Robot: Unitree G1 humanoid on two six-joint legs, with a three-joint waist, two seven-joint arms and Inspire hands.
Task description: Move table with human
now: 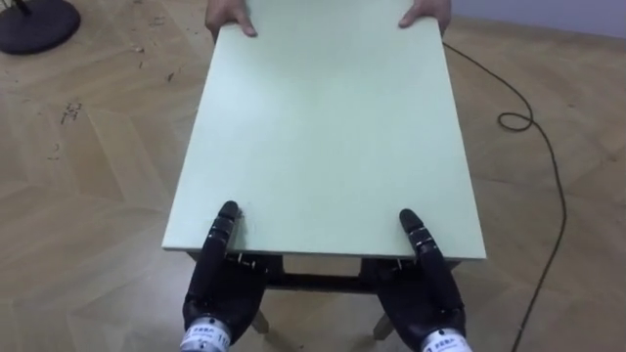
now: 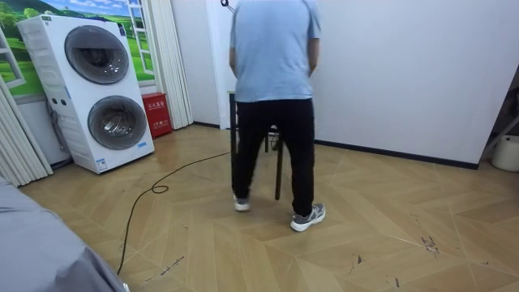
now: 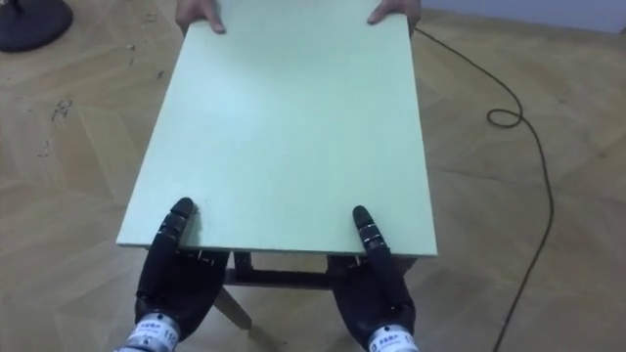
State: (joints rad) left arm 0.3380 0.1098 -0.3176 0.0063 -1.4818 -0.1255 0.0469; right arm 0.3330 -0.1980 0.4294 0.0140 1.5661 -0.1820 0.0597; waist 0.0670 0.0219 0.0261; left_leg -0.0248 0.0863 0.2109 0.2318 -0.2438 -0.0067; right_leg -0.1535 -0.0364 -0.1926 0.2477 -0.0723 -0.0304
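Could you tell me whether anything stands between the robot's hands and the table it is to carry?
No, nothing visible does. The left hand and the right hand are at the near edge of the table, touching it, and a person's hands hold its far edge.

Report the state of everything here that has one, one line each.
table, held at both ends
left hand, clamped on the near edge, thumb on top
right hand, clamped likewise
person's hands, gripping the far edge
washer doors, both shut
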